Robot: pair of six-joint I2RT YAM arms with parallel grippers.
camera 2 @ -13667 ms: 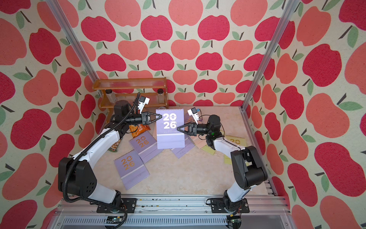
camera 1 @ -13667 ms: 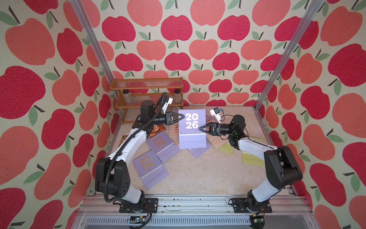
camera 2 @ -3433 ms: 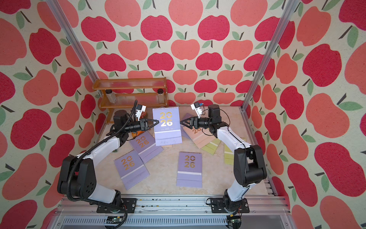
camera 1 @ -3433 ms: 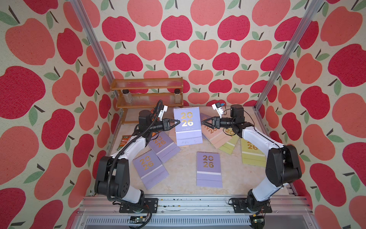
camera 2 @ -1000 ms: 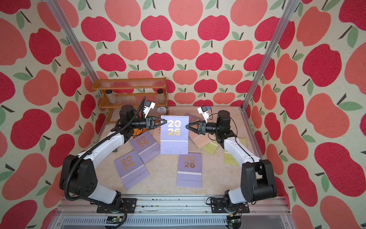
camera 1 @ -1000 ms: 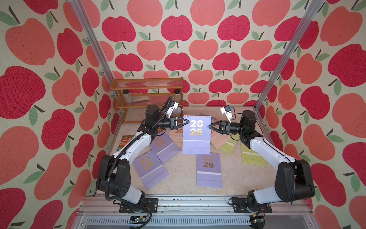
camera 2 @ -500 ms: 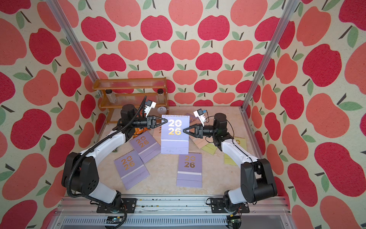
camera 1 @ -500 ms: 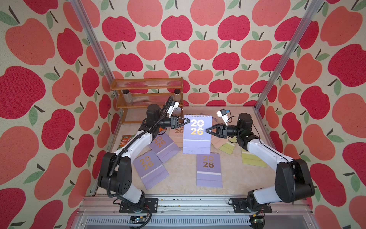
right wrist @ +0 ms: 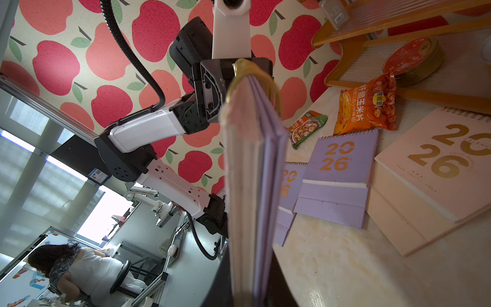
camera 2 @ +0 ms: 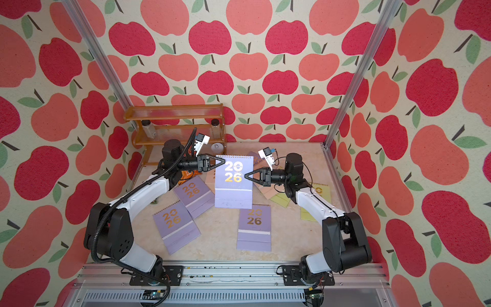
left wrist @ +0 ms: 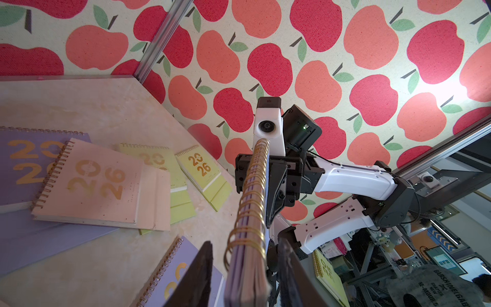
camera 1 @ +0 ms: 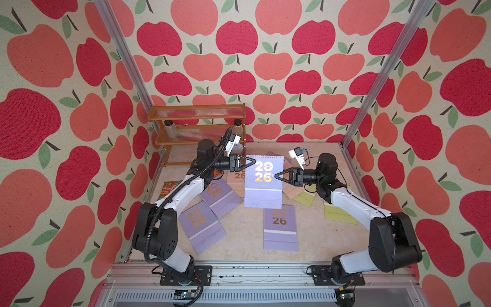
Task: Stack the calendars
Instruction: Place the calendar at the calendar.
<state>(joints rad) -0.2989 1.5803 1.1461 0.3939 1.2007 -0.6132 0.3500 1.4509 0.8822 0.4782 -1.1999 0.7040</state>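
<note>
A lilac calendar (camera 1: 263, 186) (camera 2: 233, 186) hangs upright above the table's middle. My right gripper (camera 1: 277, 176) (camera 2: 247, 176) is shut on its right edge; in the right wrist view the calendar (right wrist: 252, 186) runs edge-on into the pinching gripper (right wrist: 249, 292). My left gripper (camera 1: 251, 161) (camera 2: 221, 160) is open at the top left corner; in the left wrist view the spiral edge (left wrist: 249, 212) sits between the spread fingers (left wrist: 196, 279) without touching. Another lilac calendar (camera 1: 280, 228) lies flat below, two more (camera 1: 202, 226) at the left, with pink (camera 1: 237, 178) and yellow-green ones (camera 1: 340, 215) behind.
A wooden rack (camera 1: 198, 127) with two jars stands at the back left. Orange snack packets (right wrist: 368, 106) and a round tin (right wrist: 413, 61) lie near it, and one packet (camera 1: 168, 190) lies by the left wall. Metal posts frame the corners.
My right gripper has closed on the upright calendar's right edge. My left gripper has opened off its top left corner. The calendar hangs a little lower and further right, and another lilac one now lies flat below it.
</note>
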